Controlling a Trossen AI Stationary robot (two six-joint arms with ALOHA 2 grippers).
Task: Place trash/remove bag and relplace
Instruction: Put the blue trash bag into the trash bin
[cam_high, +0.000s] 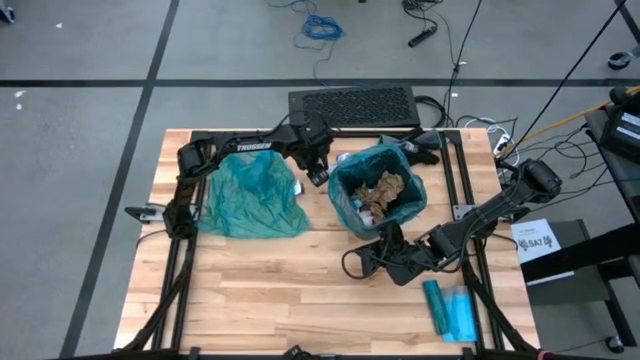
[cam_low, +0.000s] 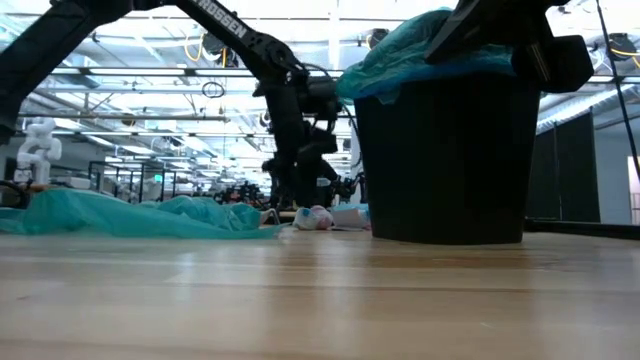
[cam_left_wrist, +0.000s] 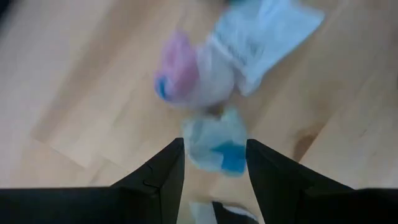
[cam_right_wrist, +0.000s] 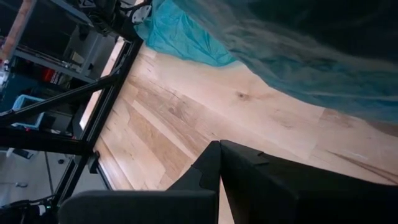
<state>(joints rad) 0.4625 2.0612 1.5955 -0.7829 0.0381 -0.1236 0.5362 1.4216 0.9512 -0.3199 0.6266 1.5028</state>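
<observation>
L gripper (cam_high: 319, 176) sits at frame centre-top in the high view, just left of the bin (cam_high: 345, 208), jaws part open over a pale-blue wad (cam_left_wrist: 214, 146) on the table; nothing gripped yet. Most trash (cam_high: 384, 192) is already seen inside the lined bin. A few wads (cam_low: 312, 217) are left on the wood beside the bin base, low view centre. R gripper (cam_high: 385, 258) is parked below the bin, fingers closed, empty. Spare teal bag (cam_high: 250, 195) lies flat at left.

Step judged: pick of remaining wads. Descent should be kept vertical, wad centred btwn fingers, tips nearly on wood before closing; neighbouring pink/white wad (cam_left_wrist: 186, 78) shouldn't be nudged.
</observation>
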